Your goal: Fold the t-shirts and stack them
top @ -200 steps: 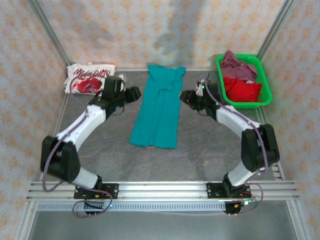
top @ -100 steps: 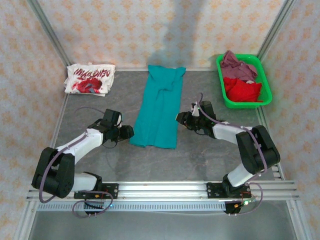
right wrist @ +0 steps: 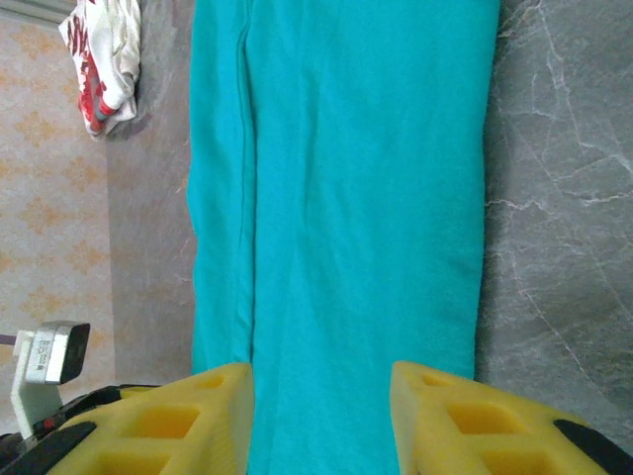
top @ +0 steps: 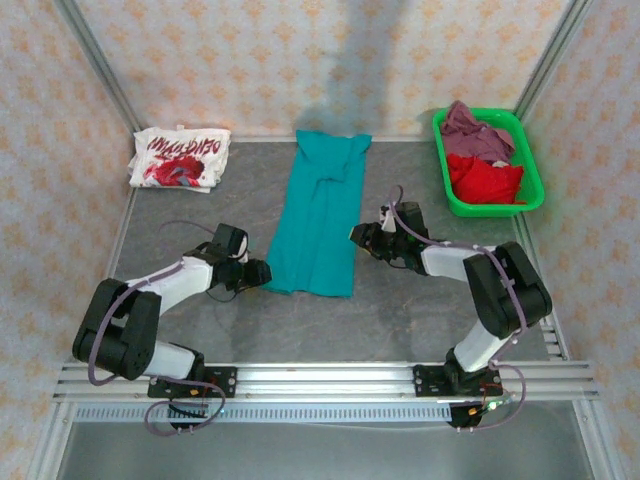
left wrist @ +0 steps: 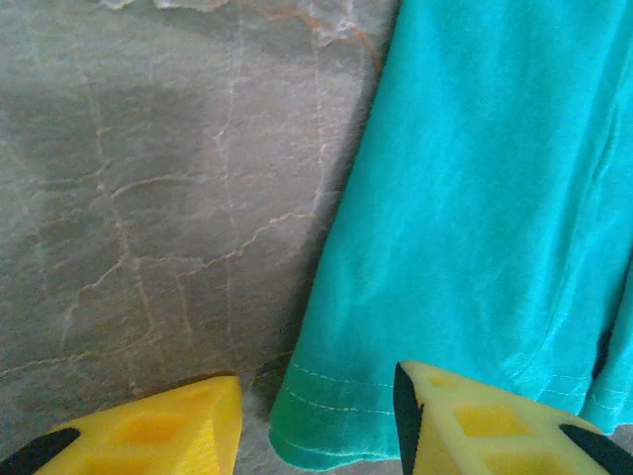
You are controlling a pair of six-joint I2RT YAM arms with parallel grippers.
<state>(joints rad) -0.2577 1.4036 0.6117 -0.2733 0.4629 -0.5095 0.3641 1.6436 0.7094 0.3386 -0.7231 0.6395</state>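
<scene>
Teal t-shirt (top: 320, 215) is laid lengthwise on the worktop (top: 420, 300), with left hand (top: 264, 272) spread open at its near-left corner and right hand (top: 356, 237) spread open at its right edge.

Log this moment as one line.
left end effector: open, straddling teal t-shirt near-left hem corner | right end effector: open, at its right edge | teal t-shirt: flat, ungrasped

Both arms stretch low and inward, left hand (top: 258, 272) and right hand (top: 357, 238) with fingers parted.
</scene>
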